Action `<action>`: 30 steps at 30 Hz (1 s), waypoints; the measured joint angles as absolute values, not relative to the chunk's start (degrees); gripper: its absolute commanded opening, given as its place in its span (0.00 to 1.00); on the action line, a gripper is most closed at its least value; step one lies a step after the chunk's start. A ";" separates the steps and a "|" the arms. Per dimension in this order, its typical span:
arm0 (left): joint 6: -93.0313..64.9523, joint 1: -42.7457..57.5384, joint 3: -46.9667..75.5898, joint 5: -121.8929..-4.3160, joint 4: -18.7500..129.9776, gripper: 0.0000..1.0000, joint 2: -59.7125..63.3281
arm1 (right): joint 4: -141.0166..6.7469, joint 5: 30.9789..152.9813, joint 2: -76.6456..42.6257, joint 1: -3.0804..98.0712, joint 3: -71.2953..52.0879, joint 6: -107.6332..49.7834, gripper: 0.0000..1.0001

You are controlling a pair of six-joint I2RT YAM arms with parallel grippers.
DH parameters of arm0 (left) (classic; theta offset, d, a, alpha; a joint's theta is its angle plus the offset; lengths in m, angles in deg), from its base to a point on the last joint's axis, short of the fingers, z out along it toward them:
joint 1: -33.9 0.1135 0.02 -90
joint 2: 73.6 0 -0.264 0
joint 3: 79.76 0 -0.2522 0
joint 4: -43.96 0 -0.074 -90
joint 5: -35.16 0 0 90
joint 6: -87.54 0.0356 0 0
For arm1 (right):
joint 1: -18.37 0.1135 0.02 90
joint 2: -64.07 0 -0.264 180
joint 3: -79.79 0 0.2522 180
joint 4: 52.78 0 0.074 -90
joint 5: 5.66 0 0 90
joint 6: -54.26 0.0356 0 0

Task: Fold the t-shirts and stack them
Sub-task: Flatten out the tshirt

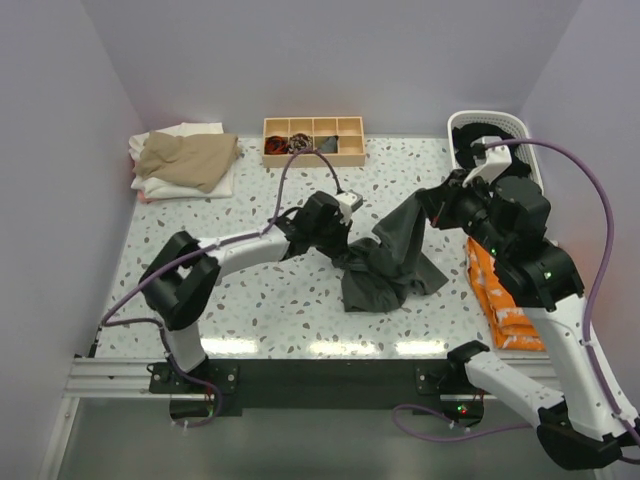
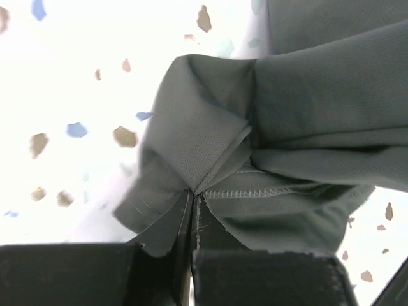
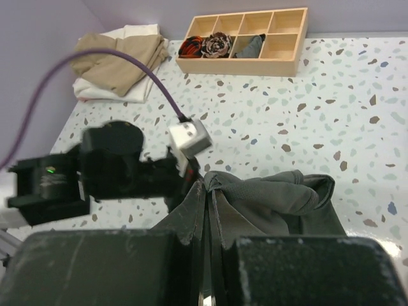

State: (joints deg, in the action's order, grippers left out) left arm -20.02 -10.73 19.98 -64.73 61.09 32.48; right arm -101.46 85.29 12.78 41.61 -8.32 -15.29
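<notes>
1. at mid-table: grey shirt (image 1: 385,265), unfolded; one part lifted and strung between the two grippers, the rest slumped in a heap on the table (image 1: 250,300).
2. left gripper (image 2: 191,245): jaws closed tight on a stitched hem of the grey shirt, cloth fanning out just past the fingertips. likely purpose: to pin one edge so the cloth can be pulled flat.
3. right gripper (image 3: 209,237): jaws closed on another edge of the same shirt, held above the surface toward the right side. likely purpose: to draw the cloth away from the left gripper and open it out.
4. judgement: spreading step, early; no fold made in this shirt yet. the heap between the grips suggests the held points may not be matching corners, so a regrasp may be needed.
5. far left corner: tan shirt (image 1: 187,155) lying loosely on a folded white shirt (image 1: 195,188); apparent stack site, well apart from the grey shirt.
6. far edge, centre: wooden tray (image 1: 313,158) of compartments, rolled bundles (image 3: 207,44) in some.
7. far right corner: white basket (image 1: 487,118) holding dark cloth (image 1: 468,150), partly hidden by the right arm; whether it is shirts, cannot tell.
8. right edge: folded orange cloths (image 1: 497,295), beside the right arm.
9. surface: pale speckled top, glossy, glare near the front edge. room: plain lilac walls (image 1: 330,50) on three sides.
</notes>
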 measured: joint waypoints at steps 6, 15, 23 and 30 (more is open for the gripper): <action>-16.83 -7.91 10.82 -57.32 77.29 0.00 14.06 | -105.81 83.83 14.71 41.61 -13.23 -17.26 0.00; -14.99 -6.51 -13.92 -43.16 90.93 0.00 -19.75 | -111.20 82.27 22.49 41.61 -24.64 -20.14 0.00; -17.05 -6.62 -21.70 -37.22 106.21 0.00 -28.12 | -115.34 79.37 26.64 41.61 -32.75 -20.87 0.00; -19.39 -6.64 -27.34 -43.36 119.06 0.00 -25.90 | -119.47 80.00 26.64 41.61 -33.41 -20.80 0.01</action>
